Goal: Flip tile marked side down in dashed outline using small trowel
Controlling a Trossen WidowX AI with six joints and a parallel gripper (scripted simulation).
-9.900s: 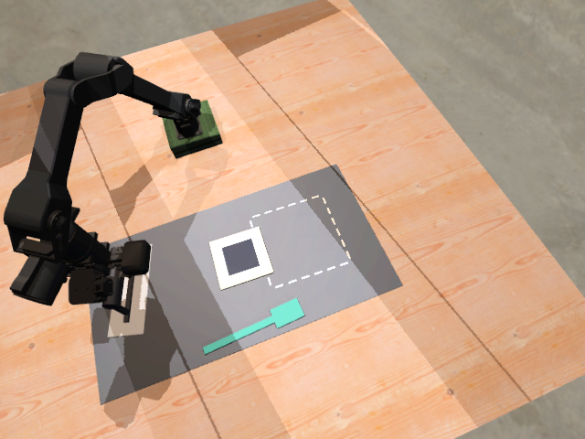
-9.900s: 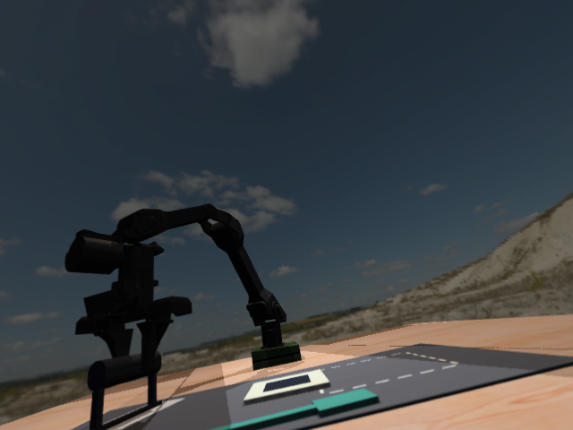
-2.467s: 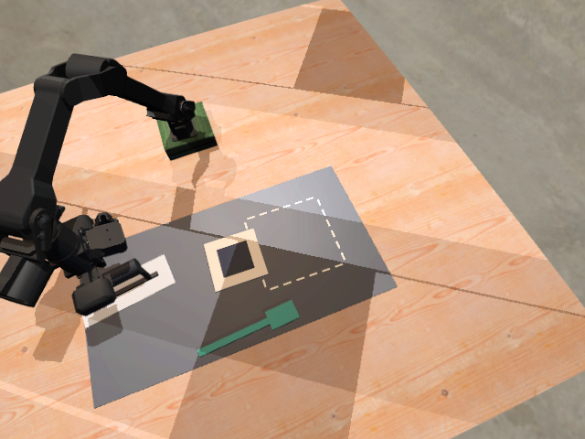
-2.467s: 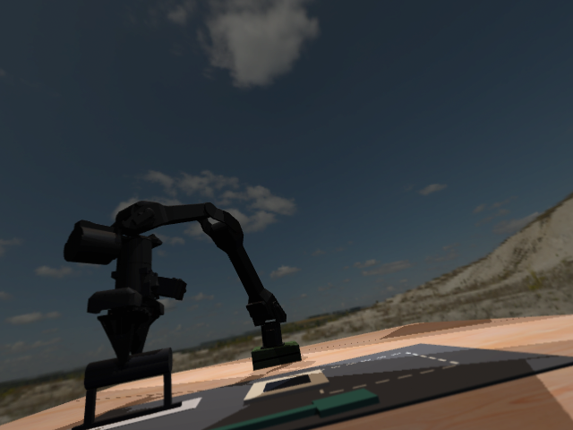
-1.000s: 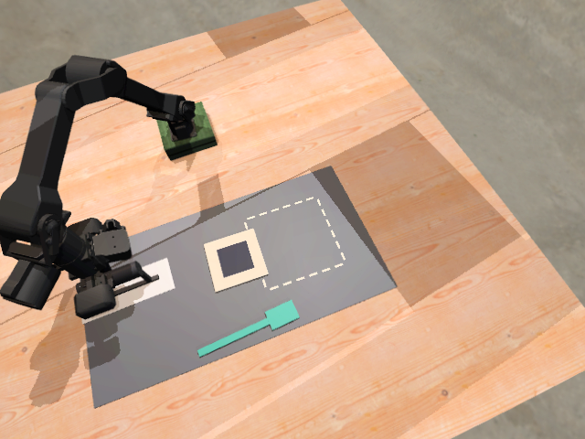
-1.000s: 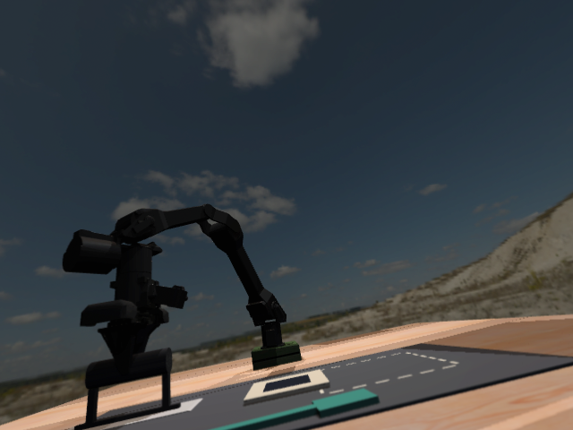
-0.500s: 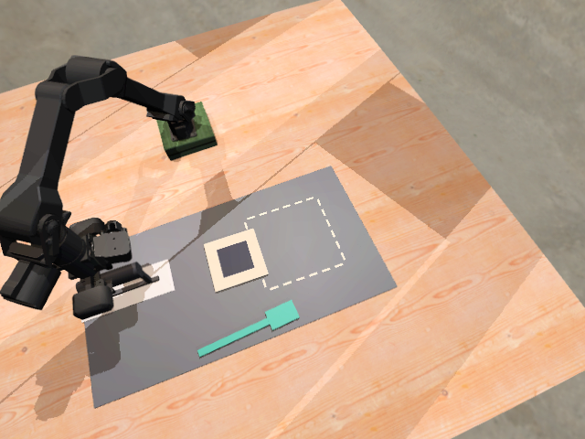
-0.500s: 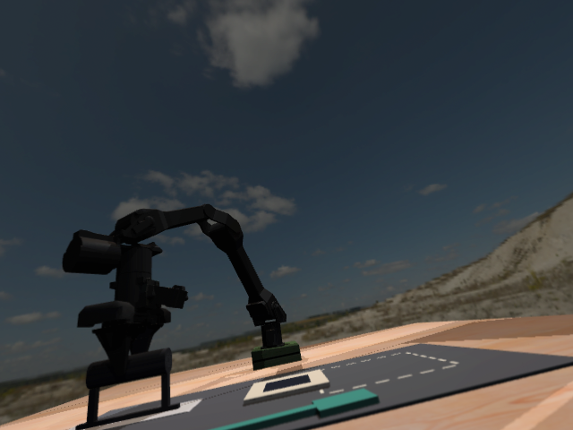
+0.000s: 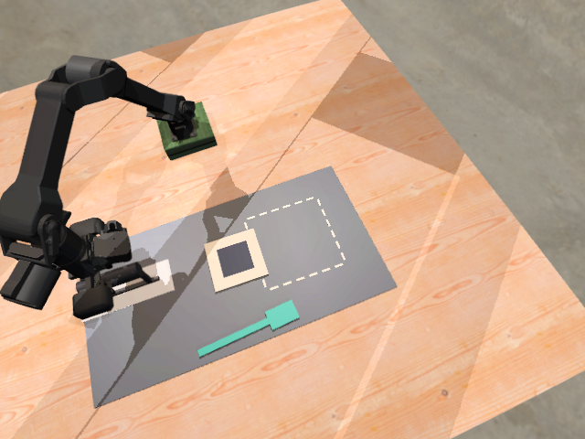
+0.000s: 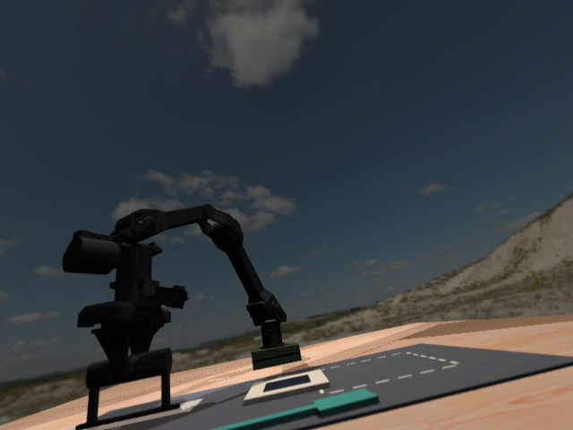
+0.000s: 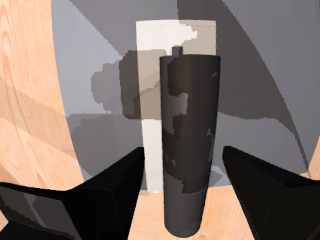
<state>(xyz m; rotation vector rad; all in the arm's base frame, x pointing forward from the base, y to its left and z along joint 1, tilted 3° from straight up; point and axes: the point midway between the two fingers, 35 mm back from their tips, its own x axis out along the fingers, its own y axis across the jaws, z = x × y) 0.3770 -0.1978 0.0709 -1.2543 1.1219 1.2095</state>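
Note:
The small trowel (image 9: 164,270) (image 10: 157,361) (image 11: 189,110) has a black round handle on two posts above a flat pale blade and rests at the mat's left end. My gripper (image 10: 129,363) (image 11: 184,152) points down over the handle, open, with one finger on each side. The wrist view shows gaps between the fingers and the handle. The cream tile (image 9: 211,264) (image 10: 256,393) lies flat, its dark square mark facing up. It covers part of the left side of the dashed outline (image 9: 343,259) and lies mostly outside it.
The grey mat (image 9: 368,278) (image 10: 500,365) lies on the wooden table (image 9: 415,302). A teal flat-headed tool (image 9: 283,315) (image 10: 346,401) lies along the mat's front edge, in front of the tile. My arm's base stands on a green block (image 9: 206,130) (image 10: 289,355) behind the mat.

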